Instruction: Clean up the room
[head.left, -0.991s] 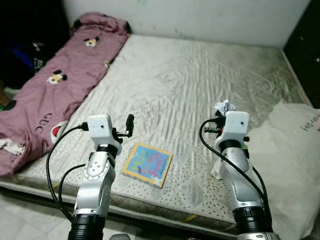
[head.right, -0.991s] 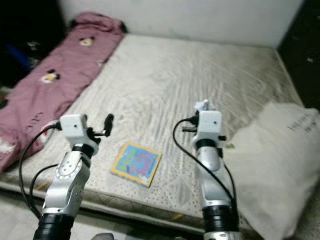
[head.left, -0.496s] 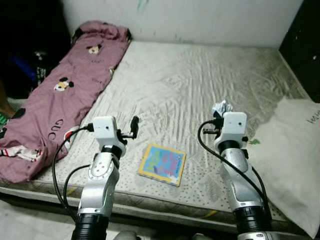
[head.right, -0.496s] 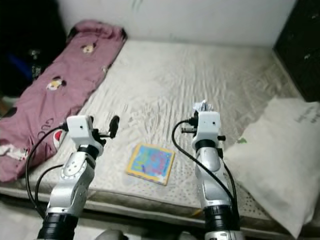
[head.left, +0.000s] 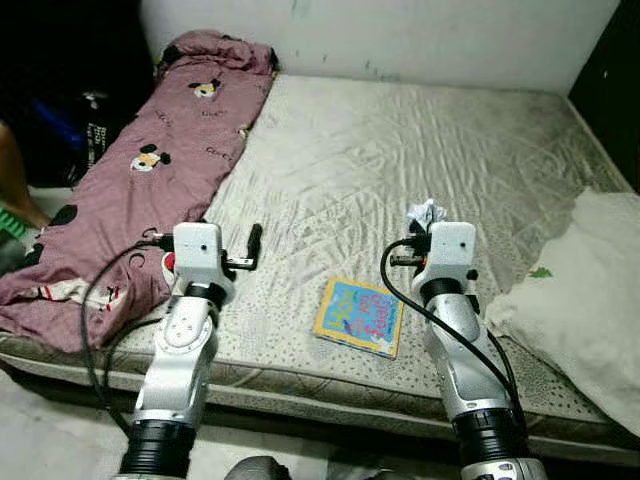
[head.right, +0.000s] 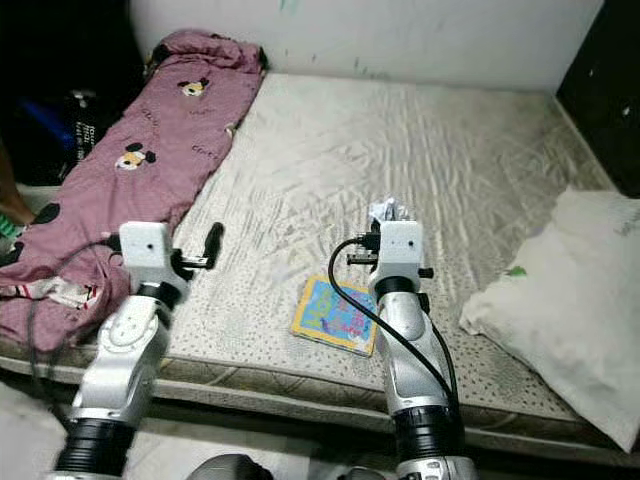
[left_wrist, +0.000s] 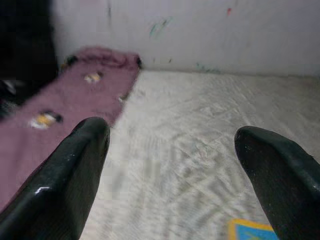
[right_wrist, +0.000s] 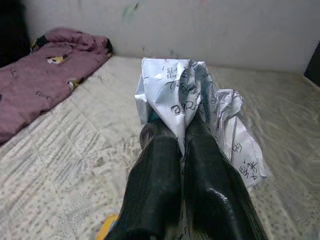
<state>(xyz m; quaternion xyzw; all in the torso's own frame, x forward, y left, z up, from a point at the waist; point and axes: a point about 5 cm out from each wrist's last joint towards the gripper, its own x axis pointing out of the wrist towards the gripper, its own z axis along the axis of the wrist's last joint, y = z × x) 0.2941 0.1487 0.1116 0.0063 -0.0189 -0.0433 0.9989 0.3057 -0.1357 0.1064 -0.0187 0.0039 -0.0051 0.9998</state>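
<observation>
My right gripper (right_wrist: 181, 145) is shut on a crumpled sheet of printed paper (right_wrist: 192, 102), held above the mattress (head.left: 400, 160); the paper wad (head.left: 423, 213) shows just beyond the right wrist in the eye views. A colourful children's book (head.left: 360, 315) lies flat near the mattress's front edge, between my two arms. My left gripper (left_wrist: 175, 150) stands open over the mattress with nothing between its fingers (head.left: 254, 243). A pink cartoon-print blanket (head.left: 150, 160) lies along the left side of the bed.
A white pillow (head.left: 585, 290) lies at the bed's right edge. A white wall (head.left: 400, 35) stands behind the bed. Dark clutter (head.left: 70, 110) and part of a person (head.left: 15, 190) are at the far left. Pale floor (head.left: 40, 430) runs before the bed.
The camera has shifted, so the scene sits differently in frame and the book now appears closer to my right arm. Both grippers keep their states.
</observation>
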